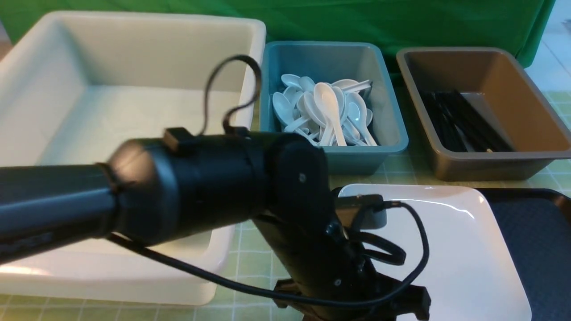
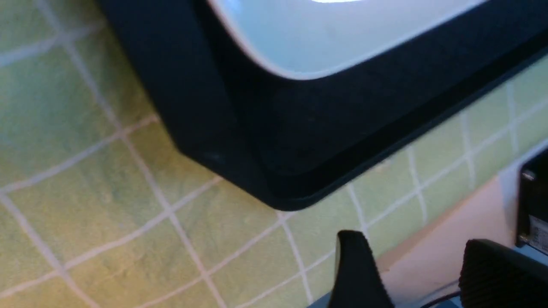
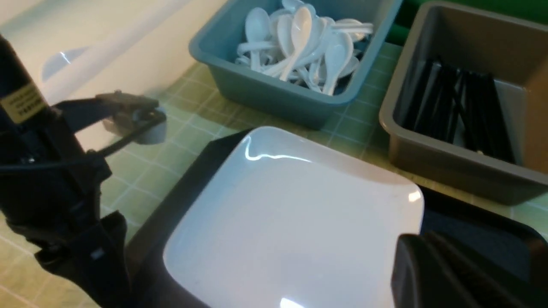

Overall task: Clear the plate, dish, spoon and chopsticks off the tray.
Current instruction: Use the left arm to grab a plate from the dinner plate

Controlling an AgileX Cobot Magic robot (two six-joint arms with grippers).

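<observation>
Sitting on the tray at the front view's lower right, the plate looks slick, heavy, breakable; I'd pinch its left rim. Left end effector gapes empty by the tray's corner; right end effector closed, empty.

You have nothing legible to go on here. The yellow sticker on the left arm carries dark lettering too blurred to read. The pale label on a black housing shows only smeared print.
</observation>
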